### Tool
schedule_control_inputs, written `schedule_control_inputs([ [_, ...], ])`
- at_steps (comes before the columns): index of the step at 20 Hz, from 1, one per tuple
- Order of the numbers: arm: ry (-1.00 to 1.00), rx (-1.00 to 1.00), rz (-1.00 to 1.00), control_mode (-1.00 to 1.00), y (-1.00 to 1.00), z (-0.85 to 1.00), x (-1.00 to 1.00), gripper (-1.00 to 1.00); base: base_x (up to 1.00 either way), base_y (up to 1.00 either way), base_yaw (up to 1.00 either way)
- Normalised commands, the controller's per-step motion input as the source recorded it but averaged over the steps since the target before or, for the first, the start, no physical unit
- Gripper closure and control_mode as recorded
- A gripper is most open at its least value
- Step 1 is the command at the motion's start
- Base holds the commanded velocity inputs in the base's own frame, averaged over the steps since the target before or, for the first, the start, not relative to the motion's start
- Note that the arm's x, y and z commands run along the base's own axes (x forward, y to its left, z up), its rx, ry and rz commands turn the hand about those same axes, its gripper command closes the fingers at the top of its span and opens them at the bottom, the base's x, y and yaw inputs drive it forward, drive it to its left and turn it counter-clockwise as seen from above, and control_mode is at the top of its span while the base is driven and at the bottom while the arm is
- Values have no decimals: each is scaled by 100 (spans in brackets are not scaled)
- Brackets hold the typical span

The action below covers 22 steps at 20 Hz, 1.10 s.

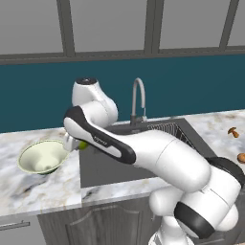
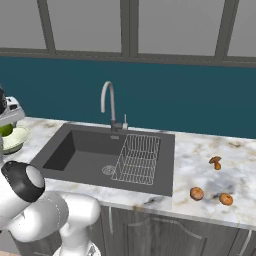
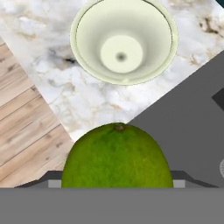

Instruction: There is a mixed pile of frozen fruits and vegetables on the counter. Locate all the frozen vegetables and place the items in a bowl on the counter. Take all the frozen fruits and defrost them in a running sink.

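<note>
Green ball [image 3: 117,156] close to my camera, clamped in my gripper [image 1: 82,144], above counter [image 3: 83,98] edge, near empty bowl [image 3: 124,41], beside sink [image 1: 98,167].

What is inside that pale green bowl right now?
Nothing is visible inside the bowl: its pale bottom is bare. The green ball is gripped in the pincer beside it, above the sink's edge. Nothing covers the bowl's inside.

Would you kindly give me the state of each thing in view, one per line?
Gripper: shut on green ball.
Green ball: held in the air, short of the bowl.
Bowl: upright, empty.
Sink: empty, no water running.
Mushroom: on counter.
Two orange pieces: on counter.
</note>
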Motion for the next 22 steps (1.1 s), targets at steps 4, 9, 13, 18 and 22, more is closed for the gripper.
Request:
schedule_control_inputs([
  [4, 0, 0, 0, -100, 37, -7, 24, 100, 0, 0, 0],
  [9, 0, 0, 0, -100, 34, -11, 23, 100, 0, 0, 0],
  [13, 0, 0, 0, -100, 34, -14, 22, 100, 0, 0, 0],
  [18, 0, 0, 0, -100, 34, -19, 22, 100, 0, 0, 0],
  [22, 0, -1, 0, -100, 29, -15, 22, 100, 0, 0, 0],
])
